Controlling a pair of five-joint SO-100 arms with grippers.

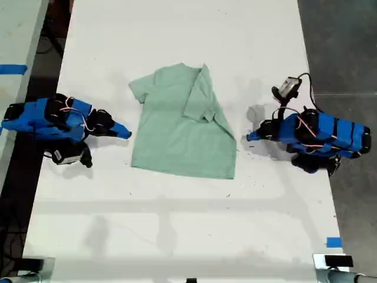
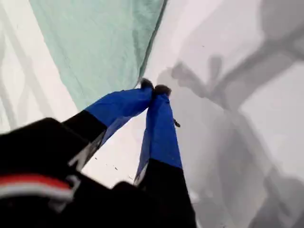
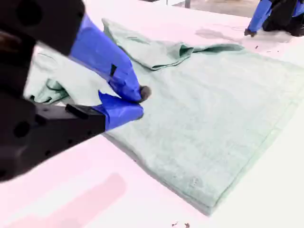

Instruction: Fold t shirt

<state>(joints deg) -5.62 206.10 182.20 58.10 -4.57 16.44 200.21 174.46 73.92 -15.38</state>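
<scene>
Fingers (image 2: 161, 128) of my first gripper (image 2: 153, 88) are pressed together on nothing, just beside the t shirt's (image 1: 177, 135) corner at the exterior view's right. Those of my second gripper (image 3: 140, 102), at the exterior view's left, are almost together at the cloth's edge; I cannot tell if cloth is between them.

The t shirt lies in the middle of the table (image 1: 177, 224), between both arms. Its near hem (image 1: 182, 170) is flat. Farther away, one side with its sleeve (image 1: 203, 97) is already turned over the body, a bit crooked.

My worry is that a clenched tip pushed at the edge would shove the soft cloth and bunch it; a pull from one side only could also drag the whole shirt, or open the loose far flap again.
</scene>
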